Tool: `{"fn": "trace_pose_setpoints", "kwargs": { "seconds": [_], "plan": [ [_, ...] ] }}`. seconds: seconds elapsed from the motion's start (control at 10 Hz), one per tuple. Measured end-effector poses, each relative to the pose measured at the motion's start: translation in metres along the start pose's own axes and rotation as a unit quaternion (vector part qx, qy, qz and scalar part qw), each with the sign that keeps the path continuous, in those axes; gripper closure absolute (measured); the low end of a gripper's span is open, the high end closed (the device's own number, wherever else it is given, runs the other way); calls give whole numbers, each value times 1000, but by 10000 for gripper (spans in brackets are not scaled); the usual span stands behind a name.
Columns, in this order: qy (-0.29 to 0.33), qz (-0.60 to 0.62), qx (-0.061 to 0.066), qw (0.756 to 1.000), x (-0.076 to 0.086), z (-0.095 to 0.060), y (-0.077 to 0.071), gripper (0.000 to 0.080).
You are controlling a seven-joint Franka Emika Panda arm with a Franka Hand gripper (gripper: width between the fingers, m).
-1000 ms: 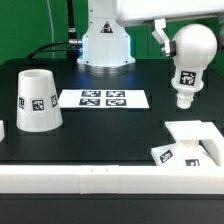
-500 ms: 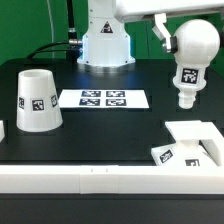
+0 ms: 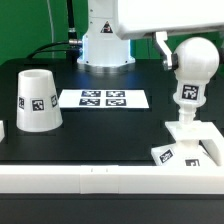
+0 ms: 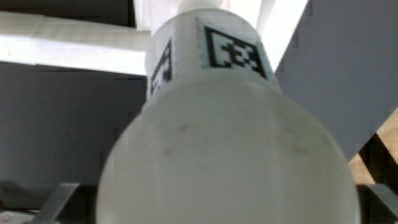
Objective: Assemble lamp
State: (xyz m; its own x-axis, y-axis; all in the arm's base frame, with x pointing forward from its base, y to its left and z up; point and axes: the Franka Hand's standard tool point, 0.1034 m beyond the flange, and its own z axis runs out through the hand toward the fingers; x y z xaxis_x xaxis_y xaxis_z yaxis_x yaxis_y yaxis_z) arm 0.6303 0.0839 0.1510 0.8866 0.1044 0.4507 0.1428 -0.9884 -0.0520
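Observation:
The white round bulb (image 3: pixel 196 60) hangs neck down in my gripper (image 3: pixel 190 45), which is shut on its round part. A dark finger (image 3: pixel 161 47) shows on each side of it. The bulb's tagged neck reaches down to the flat square base (image 3: pixel 198 140) at the exterior view's right and seems to touch it. In the wrist view the bulb (image 4: pixel 214 120) fills the picture between the fingers of my gripper (image 4: pixel 210 205), tagged neck pointing away. The tapered shade (image 3: pixel 37 100) stands mouth down at the exterior view's left, apart from the rest.
The marker board (image 3: pixel 103 99) lies on the black table between the shade and the base. A white rail (image 3: pixel 80 180) runs along the table's front edge. The arm's white pedestal (image 3: pixel 105 40) stands at the back.
The gripper has carried the bulb down. Its neck now meets the square base. The shade has not moved.

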Motion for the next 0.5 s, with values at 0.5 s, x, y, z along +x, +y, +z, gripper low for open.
{"fn": "trace_pose_setpoints", "kwargs": {
  "seconds": [0.5],
  "plan": [
    [-3, 1, 2, 1000, 0, 9, -1, 223]
  ]
}}
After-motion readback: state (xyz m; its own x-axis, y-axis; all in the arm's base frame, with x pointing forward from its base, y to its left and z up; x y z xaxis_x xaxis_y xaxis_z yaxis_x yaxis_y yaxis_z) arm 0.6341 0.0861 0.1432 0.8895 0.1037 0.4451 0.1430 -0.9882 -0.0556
